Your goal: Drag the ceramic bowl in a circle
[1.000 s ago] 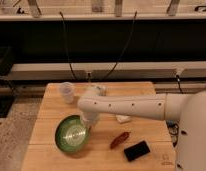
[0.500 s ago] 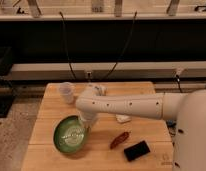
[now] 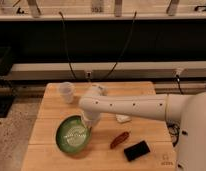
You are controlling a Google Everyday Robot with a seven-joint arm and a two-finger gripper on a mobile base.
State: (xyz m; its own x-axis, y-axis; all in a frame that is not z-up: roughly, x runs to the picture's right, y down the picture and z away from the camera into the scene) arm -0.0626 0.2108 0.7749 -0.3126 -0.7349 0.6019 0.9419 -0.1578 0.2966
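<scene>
Over wooden table (image 3: pixel 144 95), arm (image 3: pixel 132 106) bends down, hand (image 3: pixel 87 126) at ceramic bowl (image 3: pixel 67 138).

One raised camera looks down across the table (image 3: pixel 51 107), jaws at the ceramic bowl (image 3: pixel 70 137).

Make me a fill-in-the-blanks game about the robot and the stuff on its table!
1. The gripper is down at the rim of the shiny ____ bowl.
2. The little white cup stands on a ____ table, behind the bowl.
3. As the camera sees it, the flat black thing lies near the table's front ____ corner.

Missing words: green; wooden; right.
</scene>
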